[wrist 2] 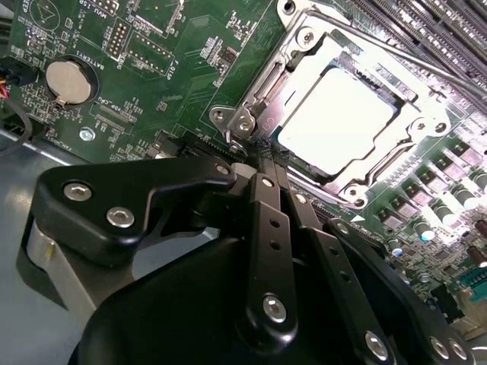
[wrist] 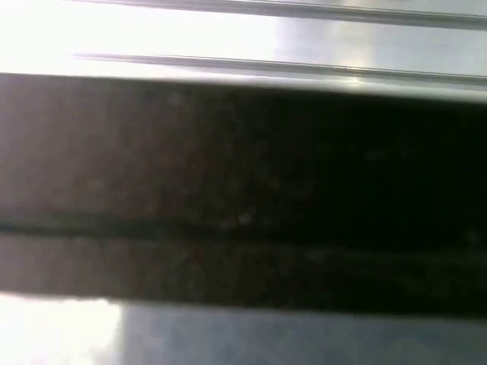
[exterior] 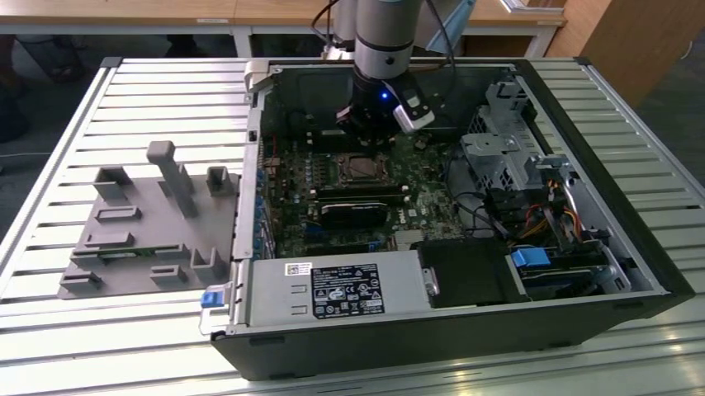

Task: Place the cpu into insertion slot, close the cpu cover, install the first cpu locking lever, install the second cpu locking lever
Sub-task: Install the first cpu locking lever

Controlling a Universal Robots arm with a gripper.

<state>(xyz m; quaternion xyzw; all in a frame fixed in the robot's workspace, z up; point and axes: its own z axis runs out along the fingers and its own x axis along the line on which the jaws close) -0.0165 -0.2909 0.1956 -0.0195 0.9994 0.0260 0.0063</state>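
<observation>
**Chip seated under its frame, hand hovering at the socket's edge**

The cpu (wrist 2: 335, 122) is lying in the insertion slot (wrist 2: 268, 90) on the green board, with the cpu cover (wrist 2: 415, 122) sitting down around it. The hand (wrist 2: 266, 158) is hanging just beside the socket's far side, its fingers pressed together and pinching nothing. The chip is likely light, stiff and fragile underneath, best taken by its edges; the thin cover looks springy, so pressing on its rim seems safer.
</observation>
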